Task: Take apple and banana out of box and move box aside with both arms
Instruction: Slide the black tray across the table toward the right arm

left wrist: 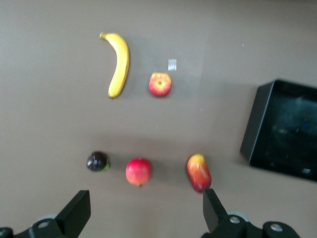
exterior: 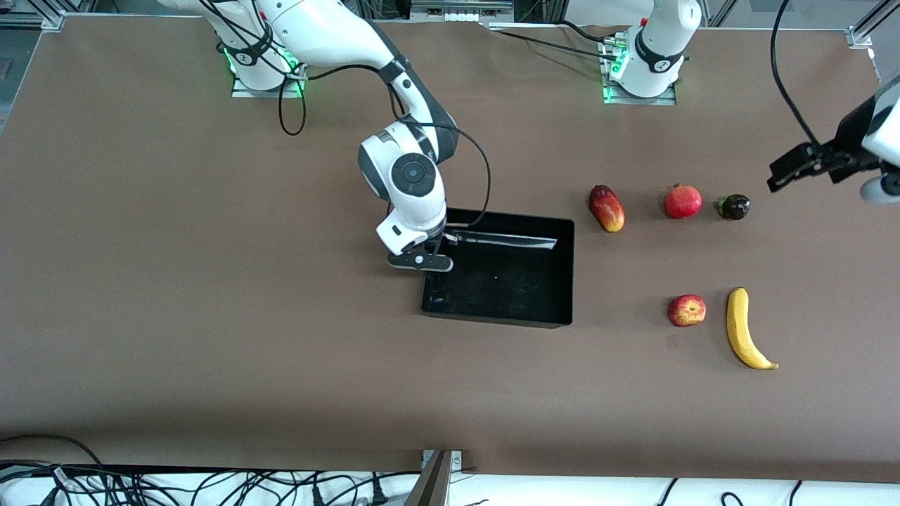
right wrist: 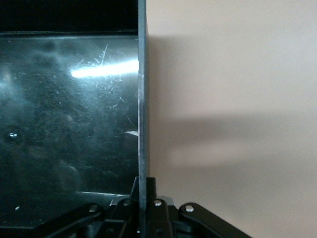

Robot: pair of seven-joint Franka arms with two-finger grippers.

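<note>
The black box (exterior: 568,274) sits mid-table. My right gripper (exterior: 430,254) is shut on the box's side wall toward the right arm's end; in the right wrist view the wall (right wrist: 142,99) runs between its closed fingers (right wrist: 143,187). The apple (exterior: 687,310) and the banana (exterior: 745,330) lie side by side toward the left arm's end. My left gripper (exterior: 775,177) hangs open and empty, high over that end of the table. The left wrist view shows the banana (left wrist: 119,62), the apple (left wrist: 160,84) and the box (left wrist: 282,129).
A mango (exterior: 607,208), a pomegranate (exterior: 683,201) and a small dark fruit (exterior: 733,206) lie in a row, farther from the front camera than the apple and banana. They also show in the left wrist view: mango (left wrist: 198,172), pomegranate (left wrist: 138,171), dark fruit (left wrist: 97,161).
</note>
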